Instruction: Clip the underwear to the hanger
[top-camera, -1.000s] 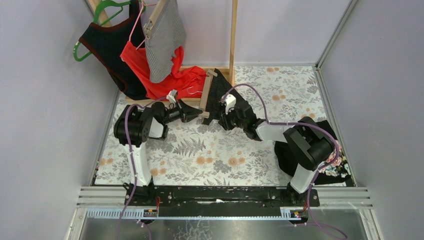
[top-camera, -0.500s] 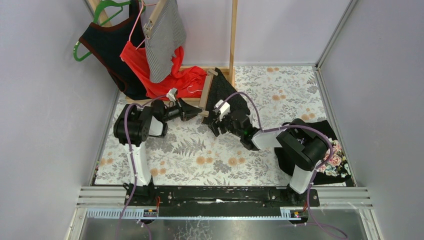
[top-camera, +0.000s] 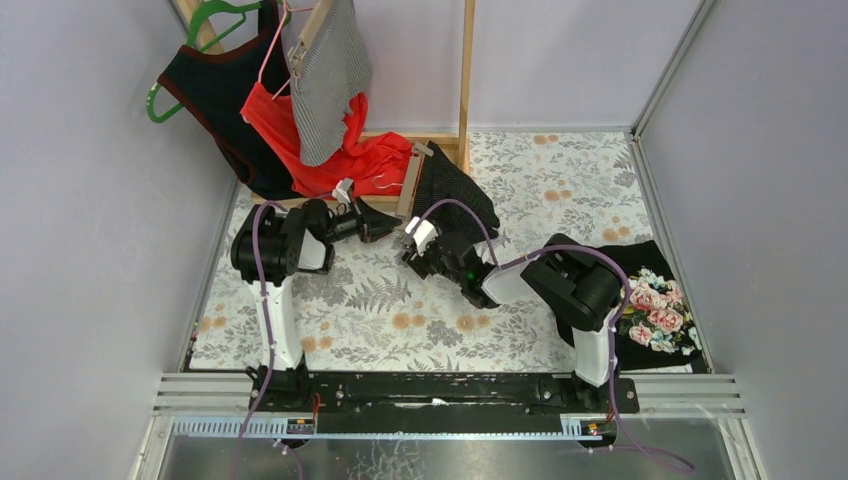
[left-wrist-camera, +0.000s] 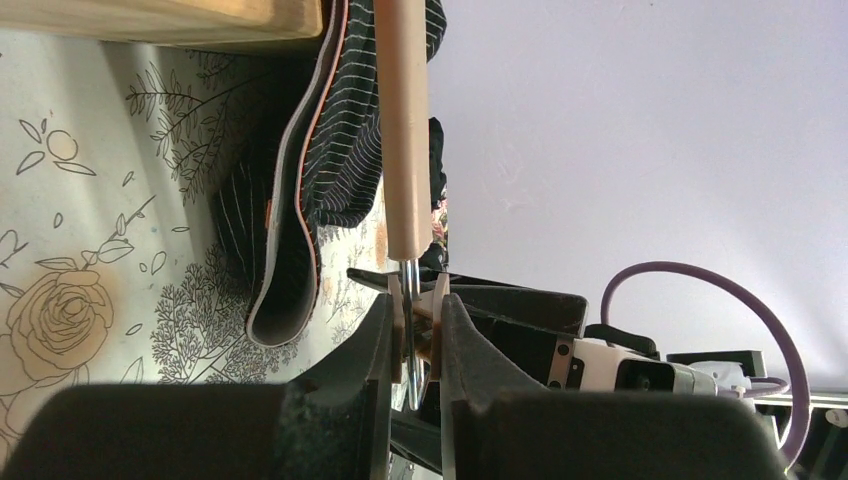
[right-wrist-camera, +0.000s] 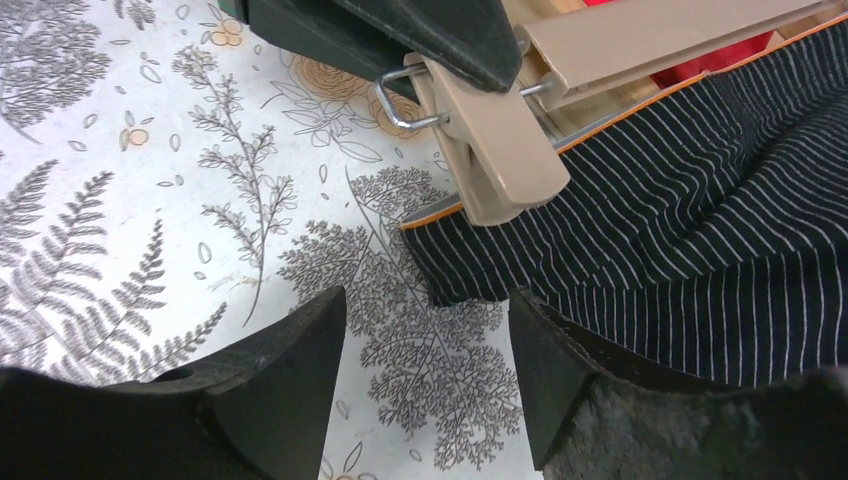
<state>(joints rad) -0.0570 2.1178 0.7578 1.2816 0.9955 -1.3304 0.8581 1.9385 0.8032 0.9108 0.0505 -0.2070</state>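
Observation:
The wooden hanger (top-camera: 410, 186) lies tilted by the rack foot, its bar (left-wrist-camera: 404, 130) running away from my left gripper. My left gripper (left-wrist-camera: 415, 312) is shut on the hanger's clip (right-wrist-camera: 495, 150) at the wire end. The underwear (top-camera: 455, 190) is black with thin white stripes and an orange-edged waistband (left-wrist-camera: 300, 210). The corner of the waistband sits under the tip of the clip (right-wrist-camera: 470, 205). My right gripper (right-wrist-camera: 428, 305) is open just above the floral table cover, beside the underwear's corner (right-wrist-camera: 680, 220), with nothing between its fingers. In the top view it (top-camera: 413, 247) is just below the clip.
A wooden rack (top-camera: 465, 70) at the back carries a red garment (top-camera: 330, 160), a black top on a green hanger (top-camera: 215, 85) and a grey striped piece (top-camera: 330, 75). A black floral garment (top-camera: 655, 310) lies at the right, beside the right arm's base.
My right gripper has opened, come off the underwear and moved left and nearer, below the clip. The left gripper has stayed shut on the clip.

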